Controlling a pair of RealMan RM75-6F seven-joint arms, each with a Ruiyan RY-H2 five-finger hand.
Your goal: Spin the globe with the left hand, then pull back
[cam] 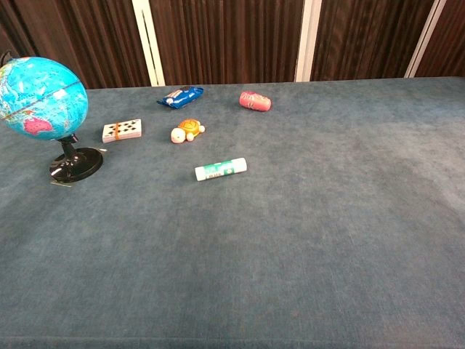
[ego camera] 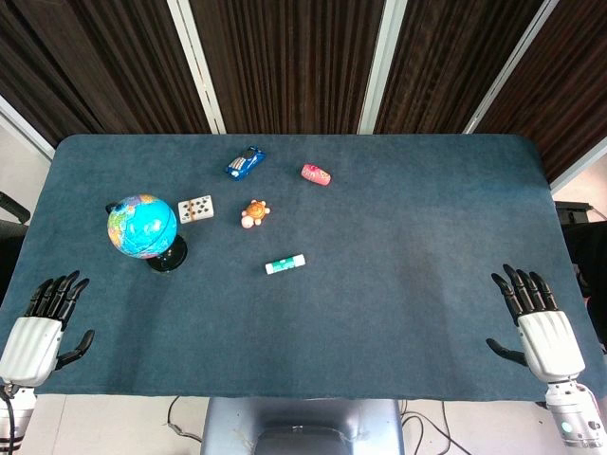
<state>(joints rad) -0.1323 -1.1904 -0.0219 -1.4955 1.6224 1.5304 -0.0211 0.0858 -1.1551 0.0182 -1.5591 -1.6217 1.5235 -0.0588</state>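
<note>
A small blue globe (ego camera: pixel 142 227) on a black round stand sits at the left of the blue table (ego camera: pixel 379 313); the chest view shows the globe (cam: pixel 42 98) at its far left. My left hand (ego camera: pixel 45 318) lies at the table's near left edge, well short of the globe, fingers spread and holding nothing. My right hand (ego camera: pixel 536 319) rests at the near right edge, fingers also spread and empty. Neither hand shows in the chest view.
Right of the globe lies a deck of cards (ego camera: pixel 195 209). Further on are an orange toy turtle (ego camera: pixel 254 214), a blue packet, a pink object (ego camera: pixel 317 174) and a green-and-white tube (ego camera: pixel 285 264).
</note>
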